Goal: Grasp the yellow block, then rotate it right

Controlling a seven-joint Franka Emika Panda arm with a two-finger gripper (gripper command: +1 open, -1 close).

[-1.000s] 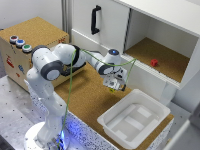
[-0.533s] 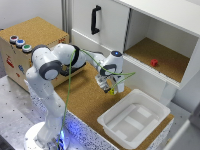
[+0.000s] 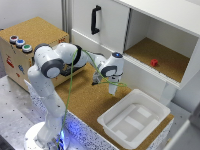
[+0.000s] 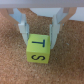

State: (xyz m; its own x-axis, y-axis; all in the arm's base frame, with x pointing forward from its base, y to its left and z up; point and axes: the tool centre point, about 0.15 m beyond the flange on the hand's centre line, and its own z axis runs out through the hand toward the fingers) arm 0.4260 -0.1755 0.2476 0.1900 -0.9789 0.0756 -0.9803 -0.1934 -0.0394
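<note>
The yellow block (image 4: 40, 49) is a small bright cube with black letters on its faces. In the wrist view it sits between my gripper's (image 4: 41, 40) two pale fingers (image 4: 22, 29), which press against its sides just above the cork surface. In the exterior view my gripper (image 3: 111, 89) points down over the cork board (image 3: 85, 100), in front of the white cabinet. The block is too small to make out there.
A white plastic tray (image 3: 132, 120) lies on the exterior view's right of the gripper. A small red block (image 3: 154, 62) sits in the open cabinet compartment. A closed cabinet door has a black handle (image 3: 95, 20). A wooden box with buttons (image 3: 20, 44) stands on the left.
The gripper has shifted slightly down in the exterior view over the cork, and the wrist has turned. The tray and the red block have not moved.
</note>
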